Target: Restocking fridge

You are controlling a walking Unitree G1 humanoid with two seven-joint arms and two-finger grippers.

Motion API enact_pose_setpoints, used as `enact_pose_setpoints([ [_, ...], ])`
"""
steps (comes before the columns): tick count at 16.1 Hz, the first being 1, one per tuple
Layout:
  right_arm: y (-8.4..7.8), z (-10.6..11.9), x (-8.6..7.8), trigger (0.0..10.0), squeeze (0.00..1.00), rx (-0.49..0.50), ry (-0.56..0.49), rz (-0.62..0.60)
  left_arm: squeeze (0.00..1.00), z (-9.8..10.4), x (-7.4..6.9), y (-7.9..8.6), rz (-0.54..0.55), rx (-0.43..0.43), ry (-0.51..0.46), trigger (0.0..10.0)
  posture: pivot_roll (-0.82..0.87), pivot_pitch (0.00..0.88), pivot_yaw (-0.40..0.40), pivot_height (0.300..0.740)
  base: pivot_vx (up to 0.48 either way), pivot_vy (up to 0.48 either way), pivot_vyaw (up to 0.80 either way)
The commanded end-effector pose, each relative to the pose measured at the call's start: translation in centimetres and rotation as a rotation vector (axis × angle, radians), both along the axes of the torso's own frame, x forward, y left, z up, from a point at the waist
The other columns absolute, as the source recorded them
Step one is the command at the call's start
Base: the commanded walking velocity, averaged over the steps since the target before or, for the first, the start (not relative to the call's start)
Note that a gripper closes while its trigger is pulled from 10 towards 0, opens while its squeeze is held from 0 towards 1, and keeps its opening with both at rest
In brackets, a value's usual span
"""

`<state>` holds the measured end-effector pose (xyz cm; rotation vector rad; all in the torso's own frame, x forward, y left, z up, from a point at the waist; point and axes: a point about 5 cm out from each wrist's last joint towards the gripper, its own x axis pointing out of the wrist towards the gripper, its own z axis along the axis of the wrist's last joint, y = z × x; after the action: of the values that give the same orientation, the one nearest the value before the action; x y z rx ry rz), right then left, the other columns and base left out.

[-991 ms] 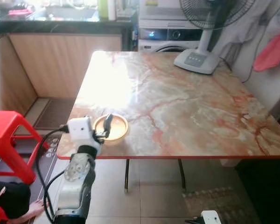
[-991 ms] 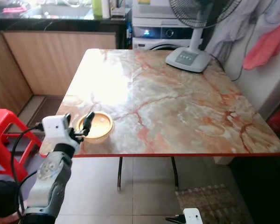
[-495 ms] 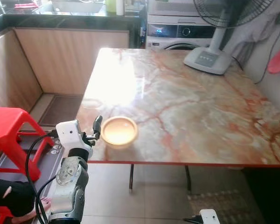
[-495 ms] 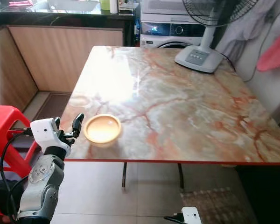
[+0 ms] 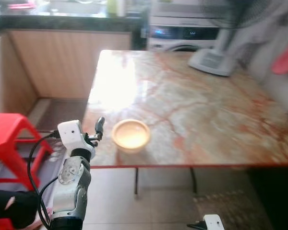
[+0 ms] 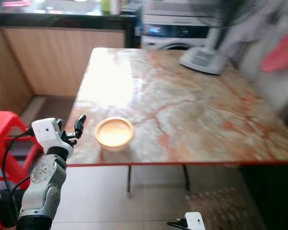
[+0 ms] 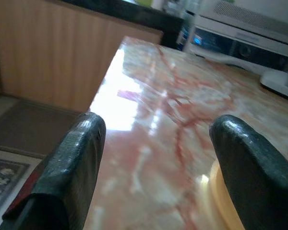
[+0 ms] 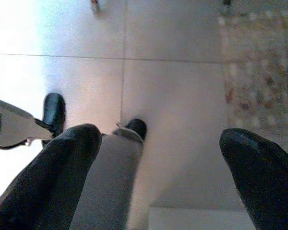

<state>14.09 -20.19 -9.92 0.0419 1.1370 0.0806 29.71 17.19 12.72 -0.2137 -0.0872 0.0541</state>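
A shallow yellow-tan bowl [image 5: 130, 135] rests on the marble table [image 5: 206, 110] near its front left corner. My left gripper [image 5: 98, 130] is raised just off that corner, to the left of the bowl and apart from it. In the left wrist view its fingers [image 7: 72, 163] stand wide open with nothing between them, and the bowl's rim [image 7: 223, 201] peeks in beside one finger. My right gripper [image 8: 158, 177] hangs low over the tiled floor, open and empty.
A red plastic stool [image 5: 9, 139] stands at my left, with a person's dark trouser leg low beside it. A fan base [image 5: 212, 62] sits at the table's far right. A washing machine [image 5: 182, 36] and wooden counter [image 5: 62, 57] lie behind. A patterned mat [image 8: 259, 62] covers part of the floor.
My left gripper has drawn back to the left, from over the bowl's rim to off the table corner. The bowl stays put. The camera has shifted and is blurred.
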Motion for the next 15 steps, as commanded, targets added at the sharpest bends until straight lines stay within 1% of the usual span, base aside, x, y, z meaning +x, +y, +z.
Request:
enact_pose_setpoints([
  [1, -0.5, 0.1, 0.1, 10.0, 0.0, -0.011, -0.006, -0.006, 0.0, 0.0, 0.4, -0.4, -0.027, -0.011, 0.009, 10.0, 0.11, 0.0, -0.065, 0.74, 0.0, 0.0, 0.0],
  [2, -0.5, 0.1, 0.1, 10.0, 0.0, -0.011, -0.007, -0.005, 0.0, 0.1, 0.6, -0.5, -0.039, -0.013, 0.007, 10.0, 0.11, 0.0, -0.065, 0.74, 0.0, 0.0, 0.0],
  [3, -0.5, 0.1, 0.1, 10.0, 0.0, -0.011, -0.008, -0.004, 0.17, 0.0, 0.9, -0.6, -0.044, -0.033, 0.007, 10.0, 0.11, 0.0, -0.065, 0.74, 0.0, 0.0, 0.0],
  [4, -0.5, 0.1, 0.1, 10.0, 0.0, -0.011, -0.008, -0.003, 1.0, -0.1, 1.1, -0.6, -0.042, -0.043, 0.013, 10.0, 0.1, 0.0, -0.063, 0.74, 0.0, 0.0, 0.0],
  [6, -0.5, 0.1, 0.2, 10.0, 0.0, -0.013, -0.009, -0.001, 1.0, 0.0, 1.4, -0.6, -0.042, -0.099, 0.001, 10.0, 0.1, 0.0, -0.065, 0.74, 0.0, 0.0, 0.0],
  [8, -0.5, 0.2, 0.2, 10.0, 0.0, -0.016, -0.009, 0.001, 1.0, 0.0, 1.7, -0.2, -0.027, -0.168, 0.002, 10.0, 0.1, 0.0, -0.069, 0.74, 0.0, 0.0, 0.0],
  [10, -0.6, 0.2, 0.2, 10.0, 0.0, -0.02, -0.009, 0.004, 1.0, 0.0, 2.2, 0.3, -0.032, -0.257, 0.007, 10.0, 0.09, 0.0, -0.072, 0.74, 0.0, 0.0, 0.0],
  [12, -0.7, 0.2, 0.1, 10.0, 0.0, -0.022, -0.009, 0.006, 1.0, -0.3, 2.5, 0.5, -0.049, -0.281, 0.022, 10.0, 0.09, 0.0, -0.074, 0.74, 0.0, 0.0, 0.0],
  [13, -0.7, 0.2, 0.1, 10.0, 0.0, -0.023, -0.009, 0.008, 1.0, -0.8, 2.6, 0.6, -0.054, -0.28, 0.041, 10.0, 0.09, 0.0, -0.076, 0.74, 0.0, 0.0, 0.0],
  [14, -0.7, 0.2, 0.1, 10.0, 0.0, -0.023, -0.009, 0.012, 1.0, -1.3, 2.8, 0.8, -0.063, -0.305, 0.059, 10.0, 0.09, 0.0, -0.076, 0.74, 0.0, 0.0, 0.0],
  [15, -0.7, 0.2, 0.1, 10.0, 0.0, -0.024, -0.009, 0.012, 0.05, -1.5, 2.9, 0.9, -0.066, -0.303, 0.068, 10.0, 0.08, 0.0, -0.077, 0.74, 0.0, 0.0, 0.0],
])
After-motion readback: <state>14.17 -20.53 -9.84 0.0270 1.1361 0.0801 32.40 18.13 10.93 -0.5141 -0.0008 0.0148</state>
